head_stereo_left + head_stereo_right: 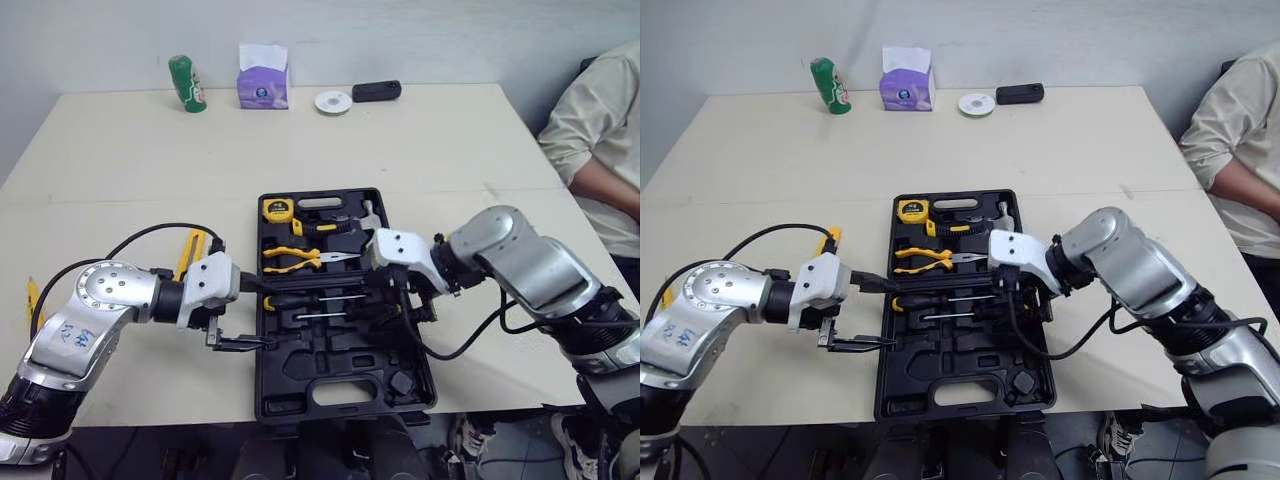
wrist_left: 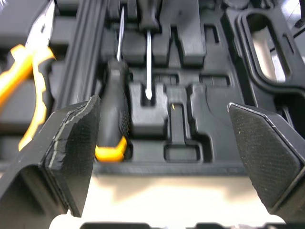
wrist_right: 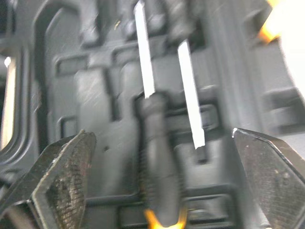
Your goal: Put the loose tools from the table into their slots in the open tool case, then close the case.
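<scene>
Pale desk (image 1: 400, 140) carried the open tool case (image 1: 330, 385); left gripper (image 1: 252, 312) and right gripper (image 3: 163, 133) hung over it, fingers spread wide, empty. Yellow utility knife (image 1: 192, 248) lay loose near its left side: light, rigid, probably best pinched across its middle

Ranged along the far edge of the surface (image 1: 420, 150) are a green can (image 1: 187, 84), a purple tissue box (image 1: 263, 80), a white disc (image 1: 333, 101) and a black oblong object (image 1: 376, 91). A seated person (image 1: 595, 130) is seen at the right.
</scene>
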`<state>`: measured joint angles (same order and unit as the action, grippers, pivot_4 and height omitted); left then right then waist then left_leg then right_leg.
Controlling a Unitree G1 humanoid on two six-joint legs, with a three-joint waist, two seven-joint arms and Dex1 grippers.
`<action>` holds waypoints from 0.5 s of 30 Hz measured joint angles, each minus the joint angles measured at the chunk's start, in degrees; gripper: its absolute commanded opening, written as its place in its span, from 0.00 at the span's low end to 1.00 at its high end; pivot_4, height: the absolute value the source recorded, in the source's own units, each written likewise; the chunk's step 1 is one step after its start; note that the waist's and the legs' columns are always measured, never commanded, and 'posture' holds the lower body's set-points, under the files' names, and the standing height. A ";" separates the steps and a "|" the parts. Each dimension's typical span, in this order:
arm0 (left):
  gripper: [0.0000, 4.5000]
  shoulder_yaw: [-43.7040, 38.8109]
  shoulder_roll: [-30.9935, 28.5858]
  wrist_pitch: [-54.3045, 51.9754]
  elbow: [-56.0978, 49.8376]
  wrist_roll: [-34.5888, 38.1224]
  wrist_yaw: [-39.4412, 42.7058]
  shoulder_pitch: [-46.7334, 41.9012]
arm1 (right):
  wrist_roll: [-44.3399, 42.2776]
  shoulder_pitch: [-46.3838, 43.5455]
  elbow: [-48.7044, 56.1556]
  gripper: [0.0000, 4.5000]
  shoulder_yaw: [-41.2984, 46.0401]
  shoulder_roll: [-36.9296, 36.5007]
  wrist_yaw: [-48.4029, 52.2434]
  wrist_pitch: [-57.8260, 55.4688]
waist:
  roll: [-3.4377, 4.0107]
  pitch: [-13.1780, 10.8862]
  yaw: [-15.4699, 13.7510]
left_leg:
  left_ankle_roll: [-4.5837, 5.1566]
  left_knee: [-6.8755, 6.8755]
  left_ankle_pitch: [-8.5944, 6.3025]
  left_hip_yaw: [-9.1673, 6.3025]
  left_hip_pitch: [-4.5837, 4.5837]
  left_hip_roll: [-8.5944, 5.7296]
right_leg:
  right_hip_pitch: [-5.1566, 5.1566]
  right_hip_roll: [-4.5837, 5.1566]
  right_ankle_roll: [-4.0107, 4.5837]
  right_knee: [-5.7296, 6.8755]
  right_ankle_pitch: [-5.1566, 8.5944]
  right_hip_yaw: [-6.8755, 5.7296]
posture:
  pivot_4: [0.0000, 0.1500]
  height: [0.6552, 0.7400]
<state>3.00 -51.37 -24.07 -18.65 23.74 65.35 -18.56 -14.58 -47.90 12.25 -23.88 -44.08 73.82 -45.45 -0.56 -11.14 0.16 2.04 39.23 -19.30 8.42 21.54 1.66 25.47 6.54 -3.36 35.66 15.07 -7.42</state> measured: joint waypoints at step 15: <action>1.00 1.72 2.43 0.69 1.90 -0.83 0.70 -1.79 | -9.95 18.29 -6.07 0.70 15.37 14.56 -6.21 18.25 | -0.13 0.07 0.09 | 0.00 0.01 0.02 0.06 -0.06 0.00 | -0.02 -0.06 -0.01 0.09 0.00 0.05 | 1.00 0.86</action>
<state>4.72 -48.93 -23.38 -16.75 22.91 66.05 -20.35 -24.54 -29.61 6.18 -8.51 -29.52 67.61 -27.20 -0.69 -11.06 0.25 2.05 39.24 -19.29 8.48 21.48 1.66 25.45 6.48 -3.37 35.75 15.06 -7.37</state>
